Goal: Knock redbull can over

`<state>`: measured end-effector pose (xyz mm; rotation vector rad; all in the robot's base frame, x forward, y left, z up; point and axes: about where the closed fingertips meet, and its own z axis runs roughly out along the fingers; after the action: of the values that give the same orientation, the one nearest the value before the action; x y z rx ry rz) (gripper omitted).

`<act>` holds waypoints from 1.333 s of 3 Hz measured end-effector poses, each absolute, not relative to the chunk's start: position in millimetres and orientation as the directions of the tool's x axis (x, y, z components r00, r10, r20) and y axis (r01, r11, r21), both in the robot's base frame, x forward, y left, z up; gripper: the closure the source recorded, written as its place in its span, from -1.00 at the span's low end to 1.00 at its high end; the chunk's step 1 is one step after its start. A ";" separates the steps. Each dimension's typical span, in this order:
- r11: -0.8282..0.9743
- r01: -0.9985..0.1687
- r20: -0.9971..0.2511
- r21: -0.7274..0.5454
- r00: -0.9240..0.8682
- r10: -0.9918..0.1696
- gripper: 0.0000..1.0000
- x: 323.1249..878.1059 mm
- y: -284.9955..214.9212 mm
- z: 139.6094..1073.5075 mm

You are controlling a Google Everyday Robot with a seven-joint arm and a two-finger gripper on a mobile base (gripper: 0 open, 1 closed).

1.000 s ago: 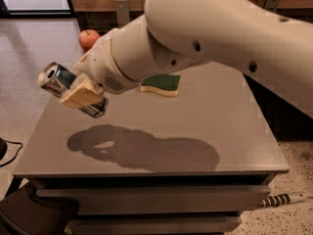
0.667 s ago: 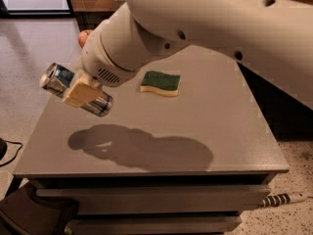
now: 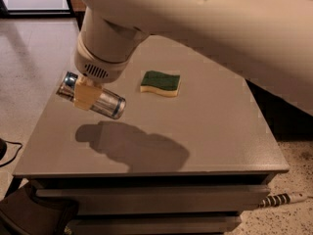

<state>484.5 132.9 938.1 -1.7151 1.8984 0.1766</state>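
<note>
We see the tan two-finger gripper (image 3: 85, 98) clasping the slim silver-and-blue aluminium redbull can (image 3: 110, 105), tipped sideways left of the green-and-yellow sponge (image 3: 160, 82) (apparently airborne); release not yet done.

bulky cream arm, tan gripper (image 3: 91, 97) at left

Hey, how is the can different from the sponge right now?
The can is slim, round and shiny silver; the sponge is a flat block, green over yellow. The can is tilted nearly onto its side, clamped in the gripper above the table, its shadow falling below it; the sponge lies flat on the table with nothing touching it. Both are over the same grey table.
</note>
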 end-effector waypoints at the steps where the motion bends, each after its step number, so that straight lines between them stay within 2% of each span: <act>1: 0.187 -0.948 -0.405 -0.258 -0.070 -0.912 1.00 489.7 130.9 923.4; 2: 0.184 -0.956 -0.375 -0.229 -0.088 -0.923 1.00 495.0 133.4 899.0; 4: 0.166 -0.968 -0.437 -0.190 -0.068 -0.897 1.00 505.1 154.9 846.7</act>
<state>505.1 154.9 846.7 -1.7615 1.9953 0.2070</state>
